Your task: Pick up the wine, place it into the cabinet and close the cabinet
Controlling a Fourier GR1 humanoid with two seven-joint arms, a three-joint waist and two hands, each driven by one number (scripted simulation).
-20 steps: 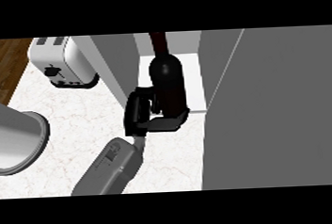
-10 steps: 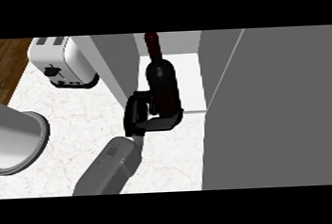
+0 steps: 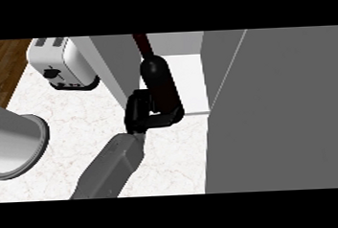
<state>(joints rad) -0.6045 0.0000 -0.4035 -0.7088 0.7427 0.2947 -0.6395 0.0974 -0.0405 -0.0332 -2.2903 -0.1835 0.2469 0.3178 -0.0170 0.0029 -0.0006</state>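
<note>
While curled round wine (image 3: 160,80), fingers and thumb both wrapped on bottle's lower body: right hand (image 3: 140,113), at end of grey forearm rising from lower edge. Dark bottle tilted, neck slanting toward upper left, in front of white cabinet shelf (image 3: 188,88); contact with shelf impossible to tell. Left of bottle: grey cabinet side panel (image 3: 113,65). Right of bottle: open grey door (image 3: 278,111). Upper left: toaster (image 3: 56,63) on marbled counter (image 3: 80,120). At left edge: large grey cylinder (image 3: 10,142), cut off by frame.
</note>
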